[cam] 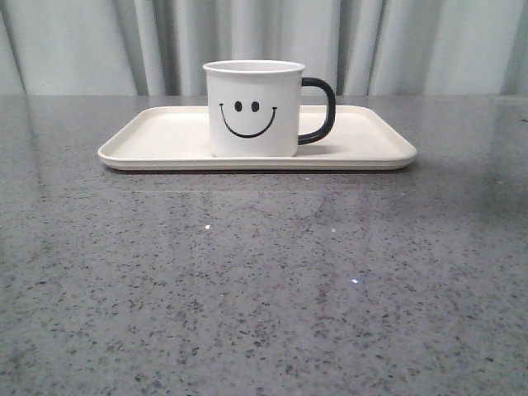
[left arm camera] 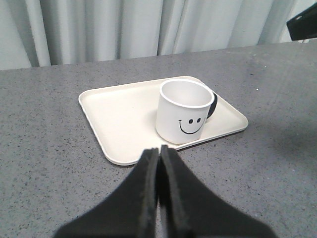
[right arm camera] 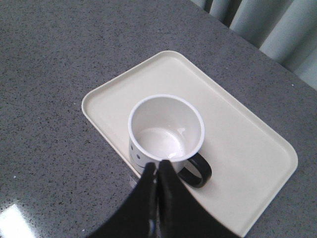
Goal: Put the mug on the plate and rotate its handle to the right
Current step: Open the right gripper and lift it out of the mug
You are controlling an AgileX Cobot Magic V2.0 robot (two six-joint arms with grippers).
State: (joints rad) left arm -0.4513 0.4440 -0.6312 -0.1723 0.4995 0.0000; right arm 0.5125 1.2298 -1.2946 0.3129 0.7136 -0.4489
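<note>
The white mug [cam: 252, 109] with its black smiley face stands upright on the cream rectangular plate [cam: 157, 136], near its middle. Its black handle [cam: 320, 110] points to the right in the front view. No gripper shows in the front view. In the left wrist view my left gripper [left arm camera: 159, 151] is shut and empty, apart from the mug [left arm camera: 183, 110] and short of the plate's [left arm camera: 119, 114] near rim. In the right wrist view my right gripper [right arm camera: 159, 166] is shut and empty, raised above the mug [right arm camera: 166, 131], beside its handle [right arm camera: 195, 171]; the plate [right arm camera: 237, 144] lies beneath.
The grey speckled table [cam: 264, 280] stretches all round the plate. Pale curtains [cam: 264, 41] hang behind the table's far edge. A dark part of the other arm [left arm camera: 303, 25] shows at the edge of the left wrist view.
</note>
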